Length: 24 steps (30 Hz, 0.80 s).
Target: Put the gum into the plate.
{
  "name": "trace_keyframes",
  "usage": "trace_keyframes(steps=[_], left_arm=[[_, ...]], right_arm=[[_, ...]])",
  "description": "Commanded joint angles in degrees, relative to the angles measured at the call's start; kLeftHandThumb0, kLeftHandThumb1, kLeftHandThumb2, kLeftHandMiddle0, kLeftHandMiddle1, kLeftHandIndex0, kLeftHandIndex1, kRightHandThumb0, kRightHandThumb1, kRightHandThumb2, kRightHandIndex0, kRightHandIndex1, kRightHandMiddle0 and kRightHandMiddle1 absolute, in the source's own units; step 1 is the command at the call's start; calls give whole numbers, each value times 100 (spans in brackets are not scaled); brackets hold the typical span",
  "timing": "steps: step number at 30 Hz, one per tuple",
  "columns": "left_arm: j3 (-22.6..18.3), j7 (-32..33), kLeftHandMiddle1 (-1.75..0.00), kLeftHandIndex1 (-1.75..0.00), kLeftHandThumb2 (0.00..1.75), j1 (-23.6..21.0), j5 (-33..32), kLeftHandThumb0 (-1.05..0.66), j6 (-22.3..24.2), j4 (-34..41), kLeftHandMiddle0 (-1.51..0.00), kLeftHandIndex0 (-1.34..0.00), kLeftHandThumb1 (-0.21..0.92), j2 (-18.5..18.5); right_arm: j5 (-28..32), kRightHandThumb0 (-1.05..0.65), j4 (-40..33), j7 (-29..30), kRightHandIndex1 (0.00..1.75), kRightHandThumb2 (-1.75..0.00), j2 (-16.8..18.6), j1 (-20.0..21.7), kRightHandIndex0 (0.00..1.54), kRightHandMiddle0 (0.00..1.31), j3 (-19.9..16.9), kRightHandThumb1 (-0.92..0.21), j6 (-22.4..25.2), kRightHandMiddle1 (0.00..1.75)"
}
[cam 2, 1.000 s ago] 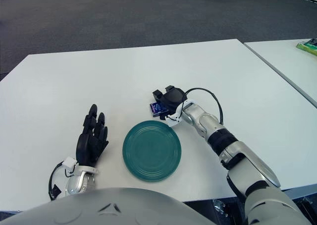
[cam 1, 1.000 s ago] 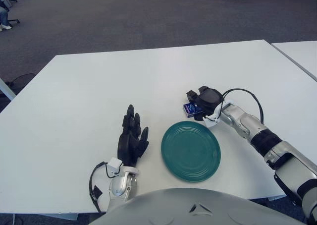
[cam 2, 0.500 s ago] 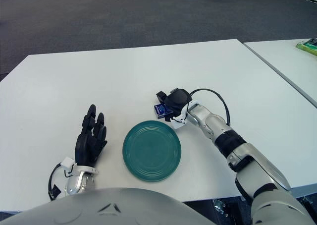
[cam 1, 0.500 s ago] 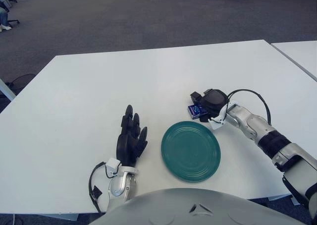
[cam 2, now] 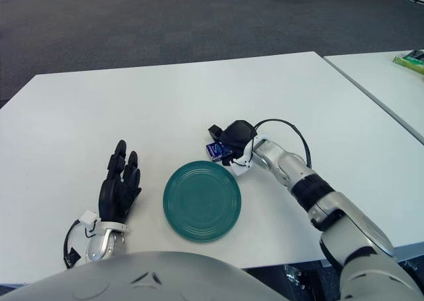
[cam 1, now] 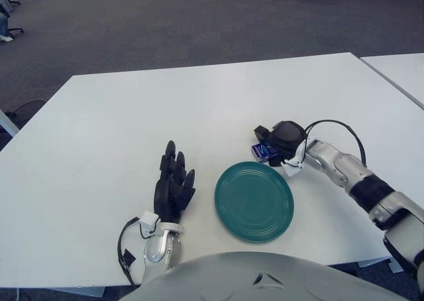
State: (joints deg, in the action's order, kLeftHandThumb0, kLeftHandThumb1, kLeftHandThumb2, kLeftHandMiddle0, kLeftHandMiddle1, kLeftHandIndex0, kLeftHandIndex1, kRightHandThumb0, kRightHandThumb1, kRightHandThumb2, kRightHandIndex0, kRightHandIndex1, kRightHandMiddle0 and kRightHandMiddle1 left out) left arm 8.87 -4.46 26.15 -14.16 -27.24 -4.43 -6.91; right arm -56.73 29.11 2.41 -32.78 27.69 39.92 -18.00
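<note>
Table (cam 1: 132,115): You had a wide white top with bare surface to the left of and beyond everything on it; its near edge ran just below the plate and the left hand.
Second table (cam 1: 397,72): It stood off to your right, split from the main top by a narrow gap.
Right arm (cam 1: 344,172): You saw it reach in from the right edge, lying low over the top, a black cable looped above the wrist.
Plate (cam 1: 254,201): The green plate sat near the front edge, between the two hands, with nothing on it.
Left hand (cam 1: 171,188): You had it parked a little above the top just left of the plate, fingers straight and relaxed, holding nothing.
Right hand (cam 1: 278,142): Its fingers were curled around the gum, just beyond the plate's far right rim.
Gum (cam 1: 264,151): The small blue pack was gripped in the right hand, next to the rim, outside the plate.
</note>
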Motion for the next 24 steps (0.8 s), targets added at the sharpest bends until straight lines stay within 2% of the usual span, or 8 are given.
trace_keyframes(steps=[1, 4, 7, 10, 15, 22, 24], left_arm=[[-127, 125, 0, -5, 37, -224, -1, -90, 134, -958, 0, 0, 92, -392], [-131, 141, 0, -4, 40, -219, 26, -90, 165, -934, 0, 0, 92, -366], [-141, 124, 0, -5, 42, -223, -6, -90, 206, -912, -1, 0, 92, -353], [-149, 126, -1, -5, 43, -237, 7, -90, 201, -920, -1, 0, 92, -338], [-164, 75, -1, -7, 42, -222, -74, -91, 184, -892, -2, 0, 92, -345], [-150, 0, -1, -10, 41, -186, -173, -94, 109, -878, -3, 0, 92, -374], [-149, -12, -1, -12, 42, -187, -194, -95, 96, -886, -3, 0, 92, -389]], right_arm=[[186, -38, 1613, -4, 175, -81, 688, 81, 88, 33, 79, -72, 125, 175], [382, -38, 1781, 224, 175, -80, 803, 409, 87, 32, -147, -72, 133, 175], [879, -38, 744, -152, 175, -83, 543, 826, 85, 34, -743, -70, 202, 175], [1086, -39, -144, -588, 175, -87, 449, 1002, 84, 36, -1110, -67, 480, 175], [1127, -40, -1121, -975, 175, -93, 388, 884, 84, 39, -1477, -62, 848, 175], [960, -42, -2043, -1014, 175, -109, 399, 547, 84, 47, -1643, -50, 1014, 175], [966, -43, -2570, -1220, 175, -113, 357, 394, 85, 50, -1703, -47, 1108, 175]])
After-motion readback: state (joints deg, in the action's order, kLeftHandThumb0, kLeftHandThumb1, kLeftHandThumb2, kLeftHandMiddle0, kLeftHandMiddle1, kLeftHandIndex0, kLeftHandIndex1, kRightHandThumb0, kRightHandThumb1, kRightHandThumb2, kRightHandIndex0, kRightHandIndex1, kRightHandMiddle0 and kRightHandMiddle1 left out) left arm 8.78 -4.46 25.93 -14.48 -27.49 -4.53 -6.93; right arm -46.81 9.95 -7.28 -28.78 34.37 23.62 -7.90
